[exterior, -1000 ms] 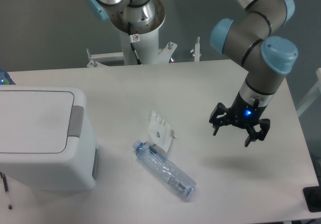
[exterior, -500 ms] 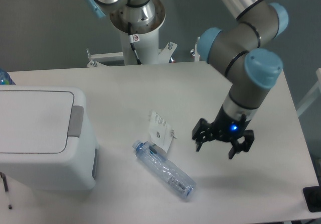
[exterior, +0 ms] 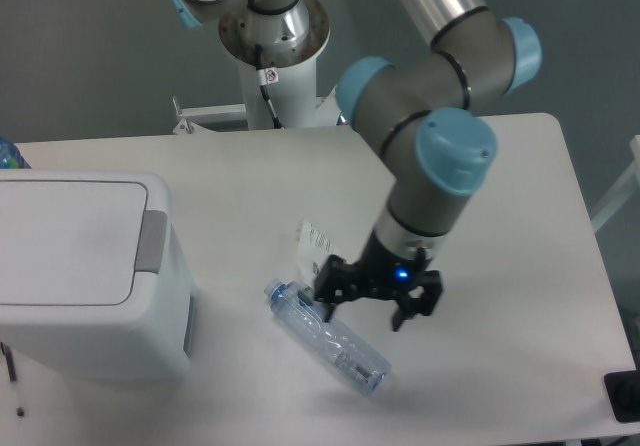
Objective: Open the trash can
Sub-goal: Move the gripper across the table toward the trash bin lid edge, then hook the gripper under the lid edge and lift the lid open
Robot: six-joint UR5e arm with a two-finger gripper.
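the trash can (exterior: 85, 276) sits at the left edge of the table (exterior: 520, 196), its flat white lid closed and the grey push tab (exterior: 152, 241) on the lid's right side, facing the arm. the gripper (exterior: 378, 296) hangs well to the right of the trash can, above the table and over the near end of a clear plastic bottle (exterior: 328, 338) that lies between the two. so the push tab lies to the left of the gripper and slightly farther back, with the bottle and a small white label card (exterior: 318, 254) in between. the tab's long axis runs front to back along the lid edge. the gripper's fingers are spread apart and hold nothing.

the trash can's left part is cut off by the frame, and its front face below the lid is mostly out of view. the fingertips do not touch the bottle.
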